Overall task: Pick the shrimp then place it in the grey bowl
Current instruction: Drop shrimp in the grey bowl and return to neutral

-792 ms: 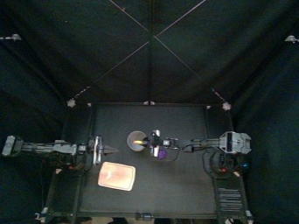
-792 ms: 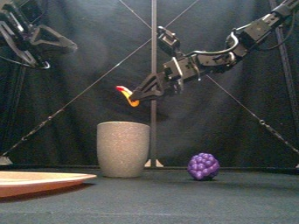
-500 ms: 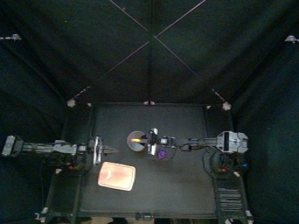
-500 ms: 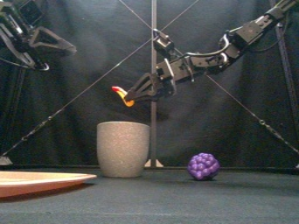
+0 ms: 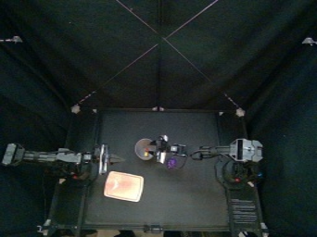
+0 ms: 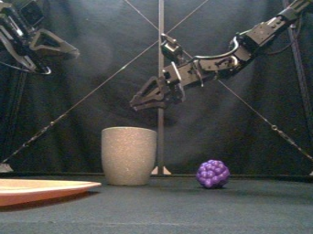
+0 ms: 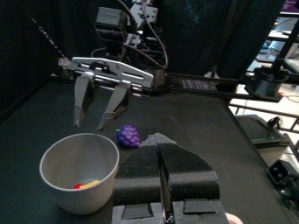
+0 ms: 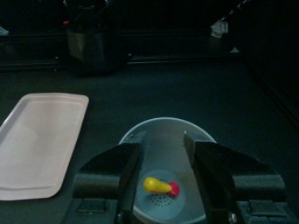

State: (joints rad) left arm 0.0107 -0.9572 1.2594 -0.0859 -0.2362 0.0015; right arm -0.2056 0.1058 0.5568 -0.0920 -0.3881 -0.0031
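Above the table's middle, the right gripper (image 6: 146,99) hangs directly over the tall grey speckled cup (image 6: 128,155), the task's grey bowl. Its jaws are spread wide and hold nothing. The toy shrimp (image 8: 160,185), red and yellow, lies on the cup's floor, seen between the jaws in the right wrist view. Placement is judged complete. The gripper sits clear of the rim, a position that suits a straight drop and leaves room to lift away without striking the cup. A purple grape bunch (image 6: 213,173) stands just right of the cup, not part of the task. The pink tray (image 6: 43,188) lies near and to the left. The left gripper (image 7: 163,157) rests high at the left, out of the working path, its jaws drawn together to a thin slit.
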